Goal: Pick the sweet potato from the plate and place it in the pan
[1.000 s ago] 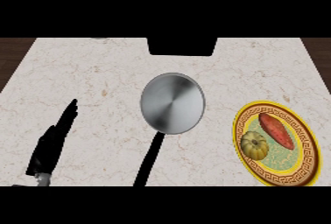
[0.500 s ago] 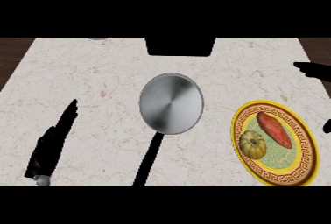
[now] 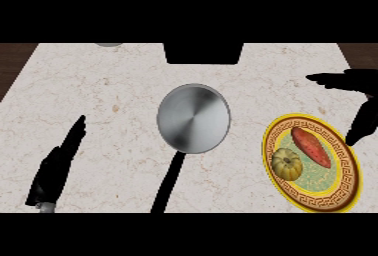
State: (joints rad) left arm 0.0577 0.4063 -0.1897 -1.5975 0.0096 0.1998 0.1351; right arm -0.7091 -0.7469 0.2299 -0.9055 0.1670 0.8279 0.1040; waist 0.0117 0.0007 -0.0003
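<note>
Head view, looking steeply down on the pale speckled marble counter [image 3: 111, 100].

My right hand [image 3: 359, 97] shows black at the right edge, above and just past the plate's upper right rim. Fingers spread: one part reaches leftward high up, another hangs down toward the plate's rim. It is wide open and holds nothing. It is not touching the sweet potato.

My left hand [image 3: 57, 167] rests at the lower left, fingers straight and together, pointing up and slightly right. Open, empty, well apart from everything else.

The long reddish-orange sweet potato [image 3: 311, 147] lies on the round yellow-rimmed plate with a brown patterned border [image 3: 275, 134], in its upper half, slanting from upper left to lower right. Just beside it, lower left on the same plate, sits a small ribbed yellow-green squash [image 3: 286, 164]. Whether the two touch, I cannot tell.

The round grey metal pan [image 3: 193, 118] sits near the counter's middle, left of the plate, a strip of bare marble between them. Its long black handle [image 3: 167, 182] runs down toward the lower edge. Nothing is in the pan.

At the counter's far edge, a dark rectangular block [image 3: 204, 53] stands above the pan. A small grey rounded thing [image 3: 108, 44] peeks in at upper left; too little shows to say what it is.
</note>
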